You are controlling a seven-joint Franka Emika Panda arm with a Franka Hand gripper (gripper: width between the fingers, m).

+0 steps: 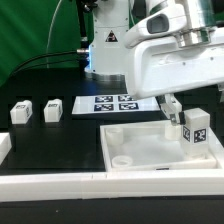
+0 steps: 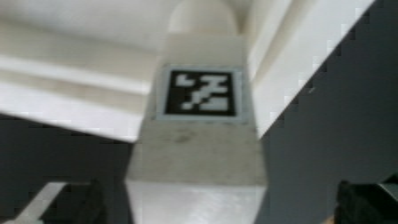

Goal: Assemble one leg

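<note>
**Standing a leg in the tray's corner**

Hovering at the right of the exterior frame, the tool (image 1: 186, 118) has its jaws spread wide, one finger on each side of a leg (image 1: 197, 128) without visibly pressing it. The wrist view agrees: the leg (image 2: 199, 140) rises up the middle with its square marker facing the camera, and the dark fingertips (image 2: 54, 205) sit well out at the two lower corners, apart from it. So nothing is gripped.

The leg stands upright at the near right corner of the large white tray (image 1: 150, 160), probably over a corner socket, which would explain why it stays up unheld. Whether it is fully seated I cannot tell. A round socket shows at the tray's lower left corner, unfilled.

Further out, two more legs (image 1: 36, 111) lie on the dark desk (image 1: 60, 140) at centre left, likely waiting their turn. The marker board (image 1: 112, 103) lies flat behind the tray, upper centre.
</note>
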